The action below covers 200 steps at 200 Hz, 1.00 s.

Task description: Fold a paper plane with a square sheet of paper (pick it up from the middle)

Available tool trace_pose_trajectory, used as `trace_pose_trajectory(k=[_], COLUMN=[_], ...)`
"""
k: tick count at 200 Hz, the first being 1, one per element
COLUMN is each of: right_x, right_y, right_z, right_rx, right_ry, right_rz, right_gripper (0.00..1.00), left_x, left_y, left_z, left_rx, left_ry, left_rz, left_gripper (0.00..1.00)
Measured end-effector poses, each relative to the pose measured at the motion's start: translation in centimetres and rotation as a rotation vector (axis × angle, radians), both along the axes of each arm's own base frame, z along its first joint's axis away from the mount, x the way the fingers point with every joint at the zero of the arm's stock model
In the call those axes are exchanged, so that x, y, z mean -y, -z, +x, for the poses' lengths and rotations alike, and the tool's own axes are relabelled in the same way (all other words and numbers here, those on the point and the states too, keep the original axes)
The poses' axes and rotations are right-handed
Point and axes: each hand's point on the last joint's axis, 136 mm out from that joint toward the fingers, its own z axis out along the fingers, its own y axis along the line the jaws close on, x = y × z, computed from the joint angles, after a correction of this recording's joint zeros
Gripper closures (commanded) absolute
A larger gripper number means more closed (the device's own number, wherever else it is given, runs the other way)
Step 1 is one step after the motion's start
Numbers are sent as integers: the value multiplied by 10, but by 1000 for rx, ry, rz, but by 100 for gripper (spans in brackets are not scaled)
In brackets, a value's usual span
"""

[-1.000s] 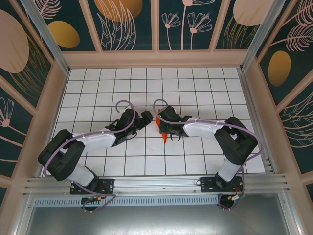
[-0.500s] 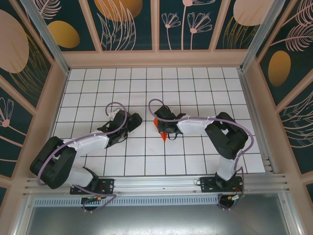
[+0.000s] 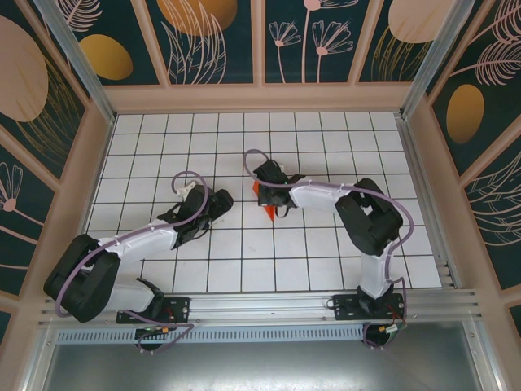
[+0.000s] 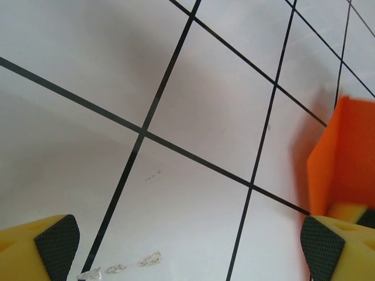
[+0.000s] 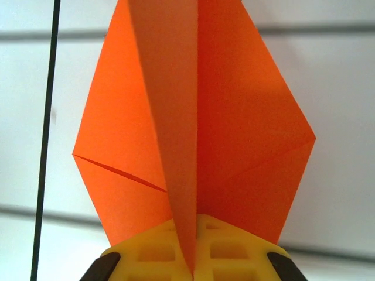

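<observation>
My right gripper (image 5: 193, 270) is shut on the folded orange-red paper plane (image 5: 240, 129), pinching its centre crease, and the two wings spread out ahead of the yellow fingers. From above, the paper plane (image 3: 267, 213) sits near the middle of the white grid table under the right gripper (image 3: 269, 199), its point aimed toward the near edge. My left gripper (image 3: 220, 199) rests about one tile to the left, apart from the paper. Its yellow fingers (image 4: 50, 249) stand wide open over bare tiles, around the left gripper (image 4: 193, 257) midpoint. An edge of the paper plane (image 4: 345, 158) shows at the right.
The white grid table (image 3: 326, 261) is fenced by a raised pale rim (image 3: 260, 98) and patterned walls. A metal rail (image 3: 260, 305) runs along the near edge by the arm bases. Small scuff marks (image 4: 117, 268) lie on the tile under the left gripper.
The left gripper has drawn back to the left, away from the paper. The right gripper has shifted farther back, carrying the plane with it.
</observation>
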Motion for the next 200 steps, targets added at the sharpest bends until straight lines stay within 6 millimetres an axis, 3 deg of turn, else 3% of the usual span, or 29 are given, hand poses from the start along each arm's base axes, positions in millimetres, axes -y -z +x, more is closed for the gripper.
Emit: trace_pose_trajectory(k=[36,66,103,143,163,200], right_x=[15,19,24,23,24,24], right_y=[0,2,16,16,14,0], right_z=[51,76,77,78,77,77], right_rx=[34,46,10,8,1,0], right_ry=[35,44,44,47,52,56], right_rz=[-19,-26,-39,-34,-36,-36], right_gripper=[95,90,85,83,78,62], left_x=[-2,-2,-4,-4,-4,-6], left_y=[3,5,11,15,15,-8], left_z=[-3,-3,-3,-4,-4,13], left_rx=[-14,-18,-33,-44,-47,-8], left_ry=[11,17,21,30,31,21], left_rz=[22,31,49,63,68,102], left_gripper=[1,2,1,1,2,2])
